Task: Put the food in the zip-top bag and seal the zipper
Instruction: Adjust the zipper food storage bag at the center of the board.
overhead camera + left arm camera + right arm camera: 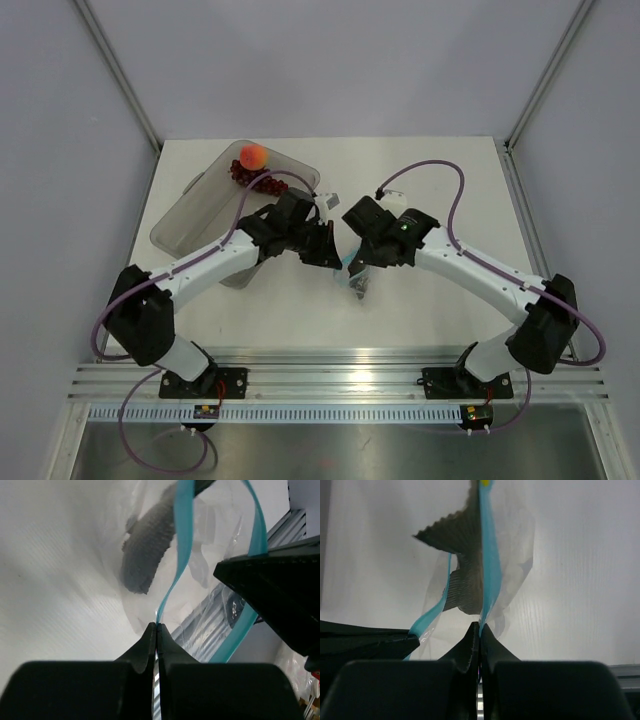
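1. Pinching the zipper (pixel 182 530): left gripper (pixel 156 626) has its jaws fully together on the teal strip, which rises straight out from between the tips.
2. Right gripper (pixel 480 626) is the same, with jaws closed on the teal strip at a different spot. The strip runs up and away from its tips.
3. The two grippers sit nose to nose near the middle of the table (pixel 450 180), close together, the left one on the left. Each shows as a dark block at the edge of the other's wrist view.
4. Zip-top bag (pixel 358 285) – clear, crinkled plastic – is bunched between the two grippers and just to their near side. I can't tell whether its bottom rests on the table.
5. In the left wrist view there are two runs of teal strip. One goes into the left jaws and the other passes the right gripper. They stand apart over the visible length, not pressed together.
6. Peach (pixel 253 155) lies in the far end of the grey tray (pixel 190 220). Grapes (pixel 243 175) are right beside it on the near side, also in the tray.
7. The tray sits angled at far left on the table, with the left arm reaching across its near end. Both fruits are well apart from the bag.
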`<state>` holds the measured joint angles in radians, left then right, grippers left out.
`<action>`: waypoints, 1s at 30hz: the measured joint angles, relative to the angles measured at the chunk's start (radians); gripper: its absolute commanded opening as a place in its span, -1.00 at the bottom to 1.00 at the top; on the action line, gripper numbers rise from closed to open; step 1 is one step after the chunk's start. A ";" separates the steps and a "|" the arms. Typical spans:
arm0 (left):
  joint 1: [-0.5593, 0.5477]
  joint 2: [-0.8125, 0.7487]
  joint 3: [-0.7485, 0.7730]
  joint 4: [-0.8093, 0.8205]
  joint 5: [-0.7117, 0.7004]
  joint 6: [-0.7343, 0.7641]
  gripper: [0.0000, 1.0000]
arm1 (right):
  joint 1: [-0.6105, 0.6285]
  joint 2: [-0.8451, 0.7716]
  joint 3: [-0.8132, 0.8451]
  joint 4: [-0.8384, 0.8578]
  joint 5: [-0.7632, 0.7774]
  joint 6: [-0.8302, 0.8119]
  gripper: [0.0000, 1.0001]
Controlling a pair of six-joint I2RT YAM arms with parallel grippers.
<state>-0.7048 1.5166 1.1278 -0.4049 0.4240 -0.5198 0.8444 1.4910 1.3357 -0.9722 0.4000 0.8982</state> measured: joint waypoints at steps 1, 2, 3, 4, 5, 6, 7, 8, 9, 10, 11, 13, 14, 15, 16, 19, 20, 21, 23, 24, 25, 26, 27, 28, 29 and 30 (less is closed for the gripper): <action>-0.002 -0.003 0.012 -0.024 0.000 0.004 -1.00 | 0.000 -0.013 0.002 0.002 -0.001 0.000 -1.00; -0.004 -0.012 0.040 -0.050 0.000 0.008 -1.00 | 0.000 -0.029 0.007 0.000 -0.001 0.000 -1.00; -0.004 -0.024 0.078 -0.068 -0.002 0.015 -1.00 | 0.000 -0.049 0.014 0.002 -0.001 -0.002 -1.00; -0.004 -0.040 0.120 -0.075 -0.005 0.020 -1.00 | 0.000 -0.077 0.019 0.008 0.000 -0.005 -1.00; -0.004 -0.060 0.156 -0.072 -0.008 0.023 -1.00 | 0.001 -0.111 0.020 0.021 0.000 -0.006 -1.00; -0.004 -0.089 0.186 -0.060 -0.009 0.025 -1.00 | 0.001 -0.148 0.020 0.032 0.000 -0.008 -1.00; -0.004 -0.122 0.199 -0.037 -0.010 0.026 -1.00 | 0.002 -0.185 0.017 0.046 0.002 -0.008 -1.00; -0.003 -0.161 0.201 -0.015 -0.010 0.026 -1.00 | 0.002 -0.215 0.008 0.066 0.003 -0.008 -1.00; -0.003 -0.193 0.195 0.008 -0.008 0.023 -1.00 | 0.002 -0.243 -0.010 0.088 0.004 -0.008 -1.00; -0.004 -0.216 0.172 0.050 -0.004 0.017 -1.00 | 0.002 -0.258 -0.038 0.113 0.003 -0.005 -1.00; -0.004 -0.227 0.141 0.089 0.000 0.010 -1.00 | 0.003 -0.266 -0.074 0.132 0.002 -0.001 -1.00; -0.004 -0.213 0.062 0.157 0.016 -0.012 -1.00 | 0.003 -0.225 -0.120 0.147 -0.002 0.006 -1.00; -0.004 -0.180 0.022 0.184 0.025 -0.024 -1.00 | 0.004 -0.175 -0.135 0.146 -0.002 0.011 -1.00; -0.004 -0.137 -0.010 0.196 0.032 -0.034 -1.00 | 0.004 -0.116 -0.141 0.145 -0.003 0.013 -1.00; -0.004 -0.083 -0.038 0.195 0.036 -0.043 -1.00 | 0.004 -0.063 -0.144 0.143 -0.007 0.013 -1.00; -0.004 -0.008 -0.077 0.102 0.020 -0.049 -1.00 | 0.005 -0.007 -0.148 0.129 -0.018 0.011 -1.00; -0.004 -0.014 -0.070 0.064 0.009 -0.041 -1.00 | 0.005 -0.019 -0.145 0.125 -0.017 0.009 -1.00; -0.004 -0.026 -0.055 0.045 0.002 -0.034 -1.00 | 0.006 -0.032 -0.139 0.120 -0.016 0.007 -0.99; -0.004 -0.067 -0.005 0.018 -0.019 -0.019 -1.00 | 0.006 -0.061 -0.106 0.103 -0.008 0.003 -0.98; -0.004 -0.092 0.023 0.012 -0.026 -0.010 -1.00 | 0.006 -0.075 -0.087 0.103 -0.003 0.003 -0.95; -0.004 -0.116 0.048 0.013 -0.034 -0.003 -1.00 | 0.006 -0.088 -0.071 0.103 0.002 0.003 -0.94; -0.004 -0.134 0.064 0.014 -0.037 0.000 -1.00 | 0.006 -0.098 -0.061 0.103 0.003 0.003 -0.92; -0.004 -0.153 0.078 0.016 -0.039 0.004 -1.00 | 0.006 -0.110 -0.052 0.103 0.004 0.003 -0.88; -0.004 -0.168 0.087 0.020 -0.039 0.005 -1.00 | 0.006 -0.120 -0.047 0.103 0.004 0.005 -0.72; -0.004 -0.177 0.090 0.024 -0.039 0.005 -1.00 | 0.006 -0.127 -0.045 0.103 0.005 0.008 -0.64; -0.004 -0.181 0.090 0.026 -0.038 0.005 -1.00 | 0.006 -0.131 -0.045 0.098 0.007 0.011 -0.62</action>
<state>-0.7090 1.3354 1.2175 -0.3786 0.3859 -0.5152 0.8501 1.3598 1.2903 -0.8738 0.4072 0.9089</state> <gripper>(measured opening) 0.004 0.142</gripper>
